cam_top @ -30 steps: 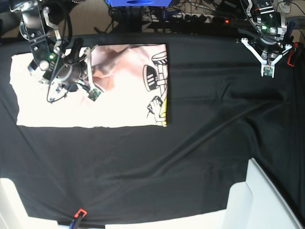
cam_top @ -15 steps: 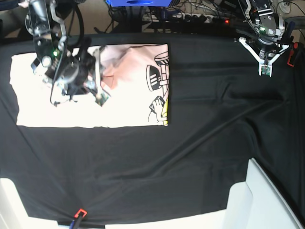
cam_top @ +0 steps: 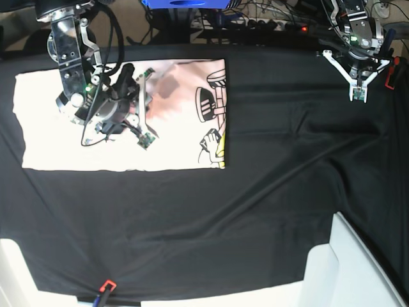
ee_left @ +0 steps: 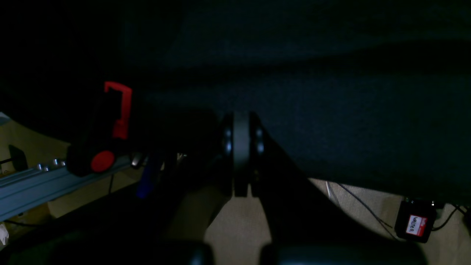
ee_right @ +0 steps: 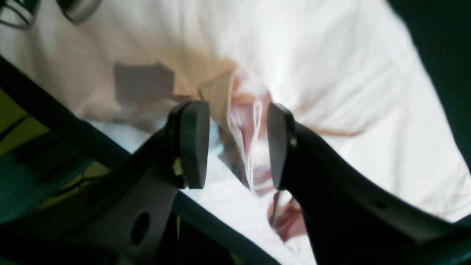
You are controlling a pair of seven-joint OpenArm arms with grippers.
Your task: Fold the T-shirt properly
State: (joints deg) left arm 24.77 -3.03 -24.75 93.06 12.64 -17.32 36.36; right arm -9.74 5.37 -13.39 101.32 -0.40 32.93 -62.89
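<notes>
Black cloth [cam_top: 275,211] underlies the pale-pink cotton T-shirt [cam_top: 179,147]; the right gripper [ee_right: 237,143] reaches over it, jaws parted, and the left gripper [ee_left: 241,154] is closed.

From here the overhead shot looks bright and mostly crisp, the pale cloth [cam_top: 172,137] nearly washed out. The right wrist picture is smeared with blur, a squarish shadow on the fabric; the left wrist one is dim, its blacks murky.

In the base view, two robot arms reach over one black cloth [cam_top: 268,224], one on each side of the T-shirt's printed edge, with one T-shirt [cam_top: 179,141] lying on that cloth and two white panels [cam_top: 348,268] [cam_top: 16,275] nearer than the T-shirt.
</notes>
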